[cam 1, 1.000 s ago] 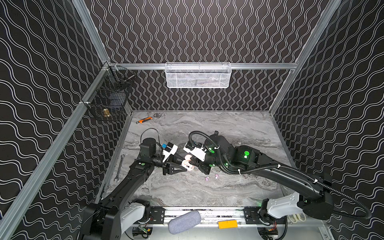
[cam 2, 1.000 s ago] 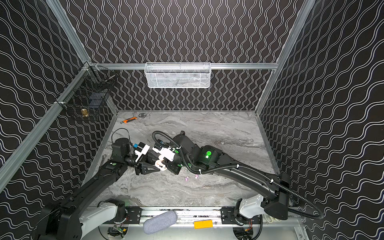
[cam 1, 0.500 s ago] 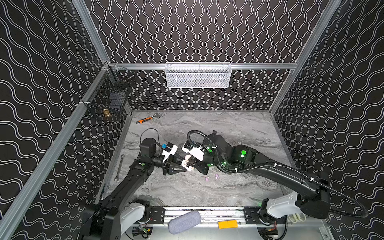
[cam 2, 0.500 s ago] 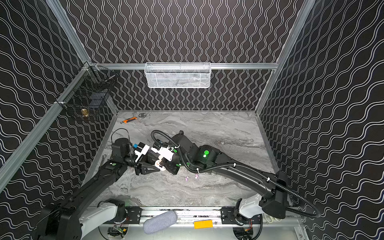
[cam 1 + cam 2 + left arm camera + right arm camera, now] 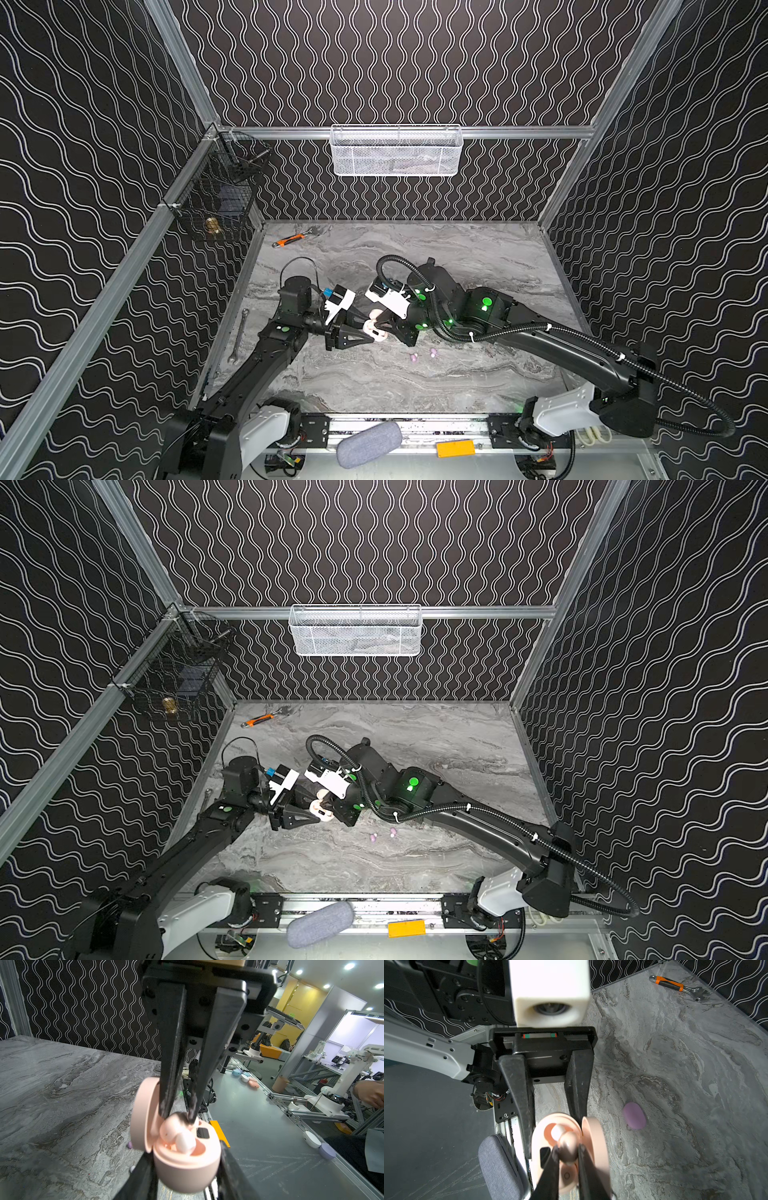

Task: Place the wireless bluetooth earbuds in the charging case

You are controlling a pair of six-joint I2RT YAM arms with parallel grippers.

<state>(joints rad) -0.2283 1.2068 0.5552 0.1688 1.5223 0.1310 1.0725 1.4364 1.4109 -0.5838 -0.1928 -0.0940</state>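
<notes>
Pinching a pale earbud tightly, the right fingers hold it over the open pink charging case, low centre of the right wrist view, which the left fingers clamp. Released tilted, it could miss its socket and roll onto the tabletop near the lilac earbuds.

Camera arrangement.
The whole tabletop is overlooked from high at its front in both top views; the open charging case is shared closely by both wrist views.
</notes>
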